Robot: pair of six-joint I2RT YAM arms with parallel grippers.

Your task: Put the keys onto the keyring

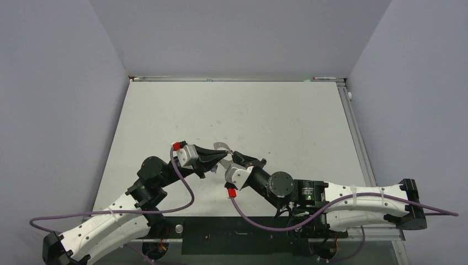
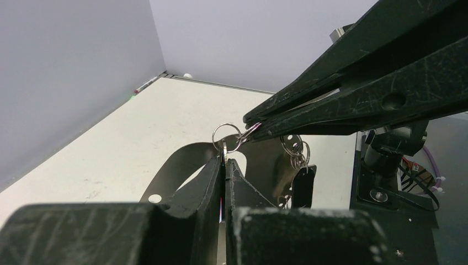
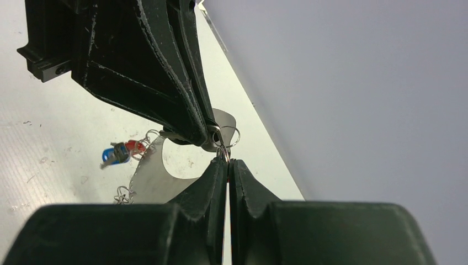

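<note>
My left gripper (image 1: 219,156) and right gripper (image 1: 230,158) meet tip to tip above the table's middle. In the left wrist view my left gripper (image 2: 225,161) is shut on a thin small key ring seen edge-on. The right fingers (image 2: 331,105) pinch another small ring (image 2: 226,135) linked to it. In the right wrist view my right gripper (image 3: 227,162) is shut on that ring. The keyring, a flat grey hoop (image 2: 182,160), curves right behind the tips (image 3: 154,179). Keys with a black tag (image 2: 303,185) and blue and red tags (image 3: 118,153) hang on it.
The white table (image 1: 276,121) is walled by grey panels at left, back and right, with a metal rail (image 1: 359,138) along its right edge. A few loose small rings (image 3: 124,193) sit at the hoop's lower rim. The arm bases stand at the near edge.
</note>
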